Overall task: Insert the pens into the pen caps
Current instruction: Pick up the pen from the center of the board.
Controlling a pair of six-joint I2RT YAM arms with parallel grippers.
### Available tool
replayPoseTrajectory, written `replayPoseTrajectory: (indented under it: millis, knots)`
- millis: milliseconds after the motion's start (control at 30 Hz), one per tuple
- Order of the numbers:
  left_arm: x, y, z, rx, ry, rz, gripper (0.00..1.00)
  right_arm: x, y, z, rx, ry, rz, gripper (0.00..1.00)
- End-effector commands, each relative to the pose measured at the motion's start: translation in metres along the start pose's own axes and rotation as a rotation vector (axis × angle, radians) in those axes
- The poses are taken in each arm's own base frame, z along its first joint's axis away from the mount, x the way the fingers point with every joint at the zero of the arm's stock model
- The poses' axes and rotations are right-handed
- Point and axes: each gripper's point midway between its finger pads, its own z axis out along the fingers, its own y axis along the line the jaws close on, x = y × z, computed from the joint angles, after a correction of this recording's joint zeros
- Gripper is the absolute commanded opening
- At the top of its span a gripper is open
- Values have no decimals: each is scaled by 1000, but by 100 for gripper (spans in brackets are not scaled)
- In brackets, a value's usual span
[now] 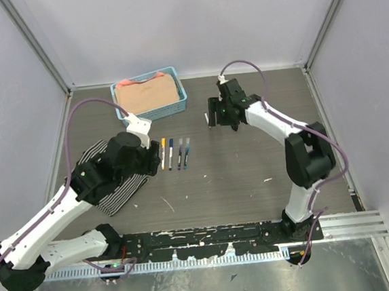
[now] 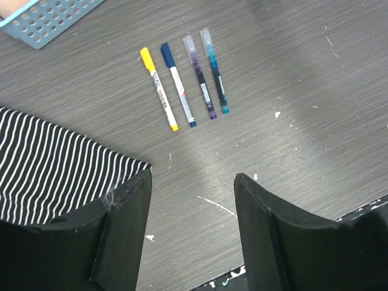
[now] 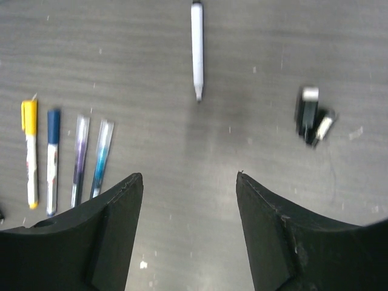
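Four pens lie side by side on the dark table, each with a cap on its far end: yellow (image 2: 159,88), blue (image 2: 177,83), purple (image 2: 201,76) and teal (image 2: 215,70). They also show in the top view (image 1: 175,153) and at the left of the right wrist view (image 3: 63,156). A bare white pen (image 3: 197,48) lies alone ahead of my right gripper (image 3: 189,179), which is open and empty above the table. A small black cap (image 3: 308,112) lies to its right. My left gripper (image 2: 193,182) is open and empty, short of the pen row.
A blue basket (image 1: 174,107) holding a tan cloth stands at the back. A black-and-white striped cloth (image 2: 48,163) lies beside my left gripper's left finger. A small dark piece with a pale end (image 3: 324,126) lies against the black cap.
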Motion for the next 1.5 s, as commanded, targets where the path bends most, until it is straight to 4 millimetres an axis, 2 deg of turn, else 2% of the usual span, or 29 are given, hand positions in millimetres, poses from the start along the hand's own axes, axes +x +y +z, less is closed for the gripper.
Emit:
replayPoseTrajectory:
  millis: [0, 233, 367, 567, 800, 1267, 1467]
  knots:
    - [6, 13, -7, -36, -9, 34, 64, -50, 10, 24, 3, -103, -54, 67]
    - [15, 28, 0, -94, 55, -5, 61, -61, 10, 74, 49, -69, -96, 62]
    - [20, 46, 5, -92, 100, -91, 61, -61, 9, 92, 69, -54, -113, 55]
    - [15, 52, 4, -101, 60, -118, 64, -52, 9, 109, 99, -14, -154, 49]
    - [20, 52, 10, -100, 81, -117, 64, -45, 6, 119, 134, 10, -178, 42]
    - [20, 53, 10, -101, 74, -116, 65, -26, 0, 131, 150, 76, -197, 28]
    - [21, 53, 10, -102, 77, -118, 65, -25, -2, 124, 154, 75, -205, 13]
